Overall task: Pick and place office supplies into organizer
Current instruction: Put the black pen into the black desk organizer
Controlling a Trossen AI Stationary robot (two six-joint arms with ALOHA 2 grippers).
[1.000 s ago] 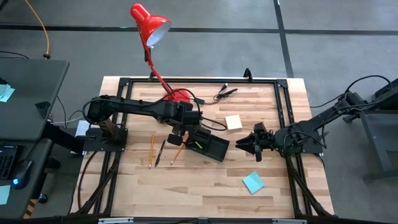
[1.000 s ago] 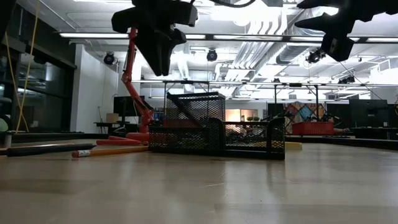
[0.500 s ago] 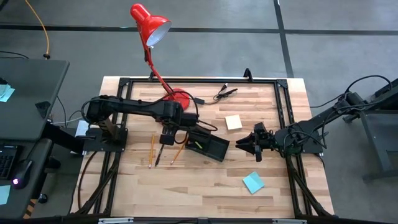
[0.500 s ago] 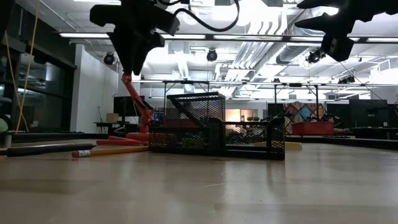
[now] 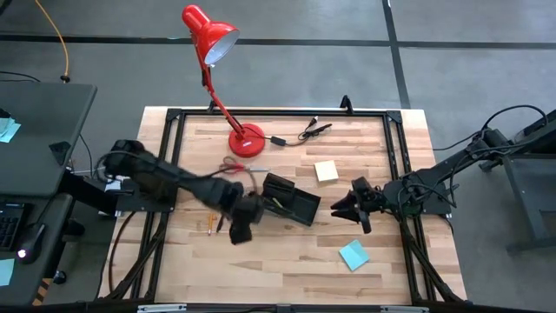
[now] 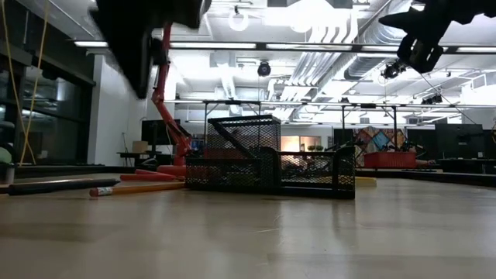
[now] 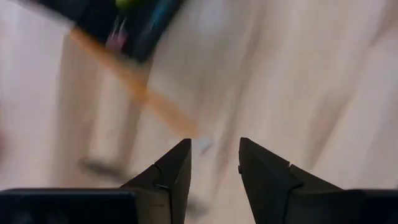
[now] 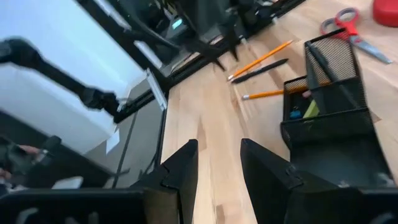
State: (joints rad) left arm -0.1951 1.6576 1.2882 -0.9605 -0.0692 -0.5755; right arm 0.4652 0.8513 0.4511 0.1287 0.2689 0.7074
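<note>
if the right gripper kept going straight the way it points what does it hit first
Probably the organizer: the right gripper points across the table at it, with bare wood between and nothing held in its open fingers. Its height above the table is unclear, so it might pass over.

Two sticky-note pads, two pencils, one pen, one scissors.

The right claw shows two dark fingers standing apart with a clear gap between them and nothing held; bare wooden tabletop lies in the gap. Beyond the fingers stands the black mesh organizer, with small green and blue items visible in one compartment. An orange pencil touches the organizer's wall. A second orange pencil and a dark pen lie side by side farther off. Red-handled scissors lie beyond the organizer. The black table frame borders the tabletop.
</note>
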